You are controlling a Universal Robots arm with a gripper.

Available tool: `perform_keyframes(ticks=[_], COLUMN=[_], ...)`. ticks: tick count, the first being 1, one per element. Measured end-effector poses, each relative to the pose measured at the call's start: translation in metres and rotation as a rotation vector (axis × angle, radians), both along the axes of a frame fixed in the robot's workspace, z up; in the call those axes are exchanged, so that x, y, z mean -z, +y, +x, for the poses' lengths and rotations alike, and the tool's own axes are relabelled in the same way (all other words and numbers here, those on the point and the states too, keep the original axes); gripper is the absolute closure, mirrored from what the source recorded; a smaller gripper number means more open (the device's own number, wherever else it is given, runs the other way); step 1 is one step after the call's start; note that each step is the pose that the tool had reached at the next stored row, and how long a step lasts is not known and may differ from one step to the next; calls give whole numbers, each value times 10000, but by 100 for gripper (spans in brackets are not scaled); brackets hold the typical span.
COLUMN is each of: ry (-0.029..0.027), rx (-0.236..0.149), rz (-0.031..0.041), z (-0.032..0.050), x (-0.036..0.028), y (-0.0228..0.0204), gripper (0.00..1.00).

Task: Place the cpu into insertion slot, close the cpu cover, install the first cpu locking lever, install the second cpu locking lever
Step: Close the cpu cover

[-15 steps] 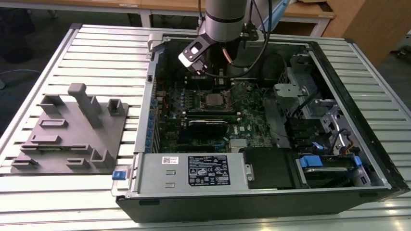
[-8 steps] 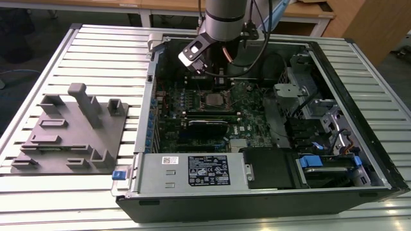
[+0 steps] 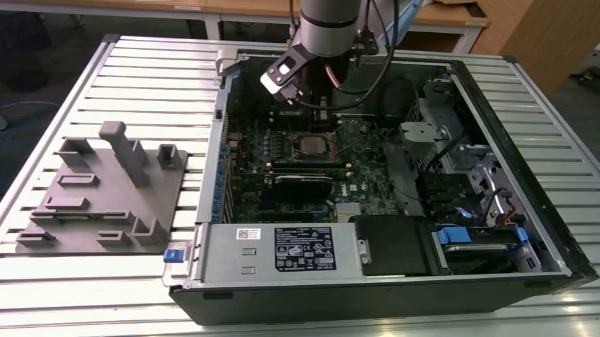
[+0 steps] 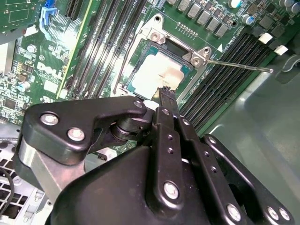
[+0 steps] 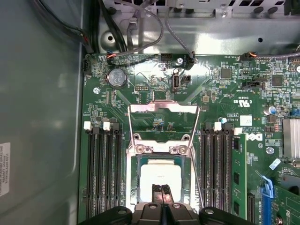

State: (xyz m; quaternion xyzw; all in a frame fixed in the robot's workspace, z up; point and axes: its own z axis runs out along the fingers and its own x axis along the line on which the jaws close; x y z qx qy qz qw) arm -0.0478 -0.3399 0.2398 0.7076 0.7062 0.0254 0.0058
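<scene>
— Where was the cpu (image 5: 159, 176)?
— Seated in the insertion slot (image 5: 131, 183). The first wrist view showed the cpu cover (image 5: 163, 108) flipped open beyond it.
— And the pincer (image 5: 162, 192)?
— Fingers pressed together, holding nothing, just over the chip, upper centre in the exterior view.

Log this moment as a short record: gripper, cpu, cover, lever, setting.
gripper: shut, tips at the cpu's edge; contact unclear
cpu: lying in the insertion slot, silver top up
cpu cover: open, tilted back off the slot
locking lever: thin rod standing free, not latched
setting: open computer case on a slatted table
</scene>
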Motion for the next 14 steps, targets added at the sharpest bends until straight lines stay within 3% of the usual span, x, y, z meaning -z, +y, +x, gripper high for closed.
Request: perform_keyframes(ticks=[8,14], ry=[2,0], rx=[0,0], rz=[-2,0], z=[0,0], x=[-23,-103], y=[0,0], gripper=[89,89])
